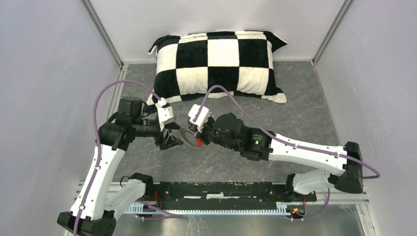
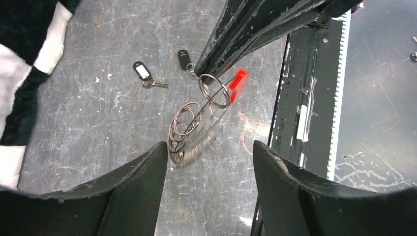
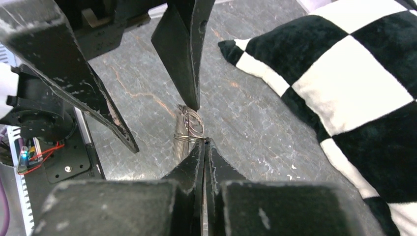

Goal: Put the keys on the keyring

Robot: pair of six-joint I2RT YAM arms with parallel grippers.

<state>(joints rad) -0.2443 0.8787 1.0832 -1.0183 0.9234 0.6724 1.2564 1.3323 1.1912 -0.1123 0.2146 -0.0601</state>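
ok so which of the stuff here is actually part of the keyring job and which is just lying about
Part of the job:
- keyring, pinched in the shut right tool
- labelled key
- second key
- left tool, open around the keyring

Just lying about:
- checkered pillow

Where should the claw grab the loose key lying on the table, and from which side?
Come straight down from above: the key lies flat on the table, clear of the ring, so only its top is exposed. Pinch the black plastic head across its narrow sides; it is the bulkiest part, while the thin metal blade hugs the surface.
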